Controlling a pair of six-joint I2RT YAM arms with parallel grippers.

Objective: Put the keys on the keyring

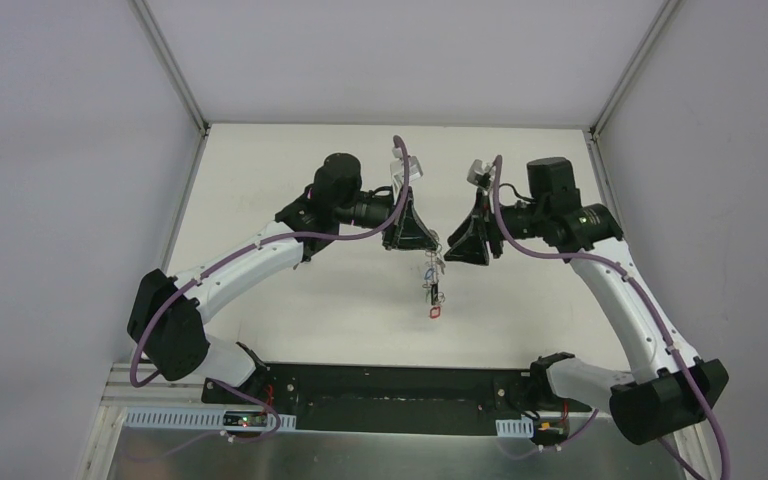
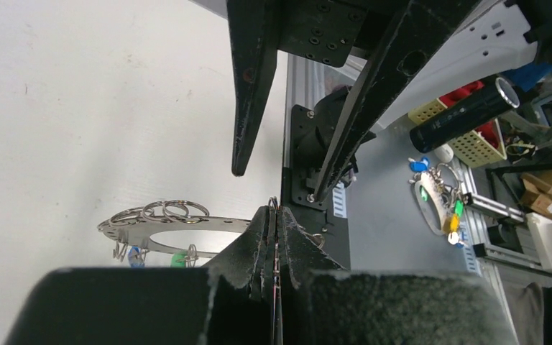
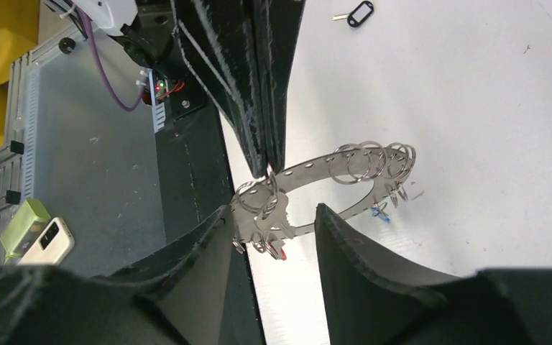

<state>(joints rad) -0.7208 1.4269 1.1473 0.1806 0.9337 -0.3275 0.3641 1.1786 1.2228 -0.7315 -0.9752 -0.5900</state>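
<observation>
Top view: the left gripper [image 1: 422, 243] and right gripper [image 1: 452, 252] meet above mid-table, with the keys [image 1: 433, 292] dangling between them, clear of the table [image 1: 290, 300]. Left wrist view: the left fingers [image 2: 262, 241] are clenched on the edge of the keyring [image 2: 187, 228], a flat grey curved band, with the right jaws spread just above it. Right wrist view: the band's end sits between the released right fingers [image 3: 356, 248], and a loose key [image 3: 356, 13] lies well apart. The step looks like steadying the ring, and next the right arm likely must fetch that key.
</observation>
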